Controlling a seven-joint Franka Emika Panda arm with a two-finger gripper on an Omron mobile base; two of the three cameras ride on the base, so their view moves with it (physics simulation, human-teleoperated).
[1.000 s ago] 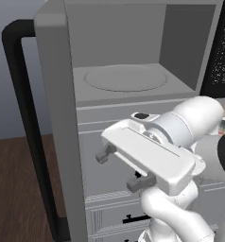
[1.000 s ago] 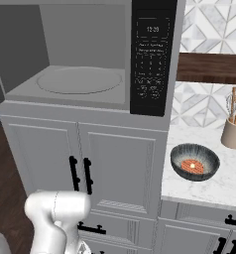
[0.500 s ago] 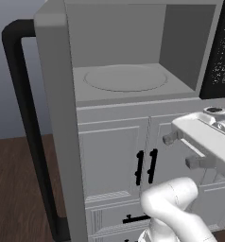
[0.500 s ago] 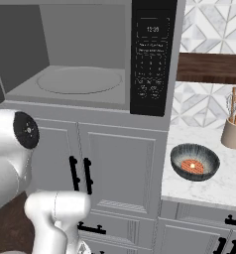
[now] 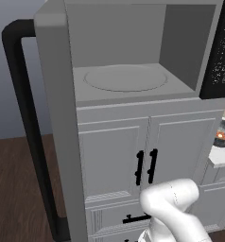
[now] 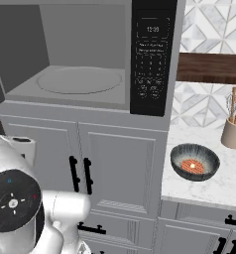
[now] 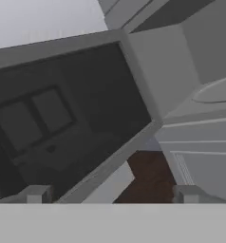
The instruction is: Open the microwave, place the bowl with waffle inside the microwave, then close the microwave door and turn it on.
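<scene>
The robot's two dark finger tips (image 7: 110, 193) stand wide apart and hold nothing. Just past them is the big dark glass of the wide grey microwave door (image 7: 67, 118), which is swung open. Its long black bar handle (image 5: 27, 127) stands up tall. Behind it the large grey boxy microwave (image 6: 85, 59) is open, with its round flat plate (image 6: 80, 80) bare. Off to the right, the small round dark striped bowl (image 6: 195, 161) with the orange waffle sits on the white marble counter (image 6: 214, 188).
</scene>
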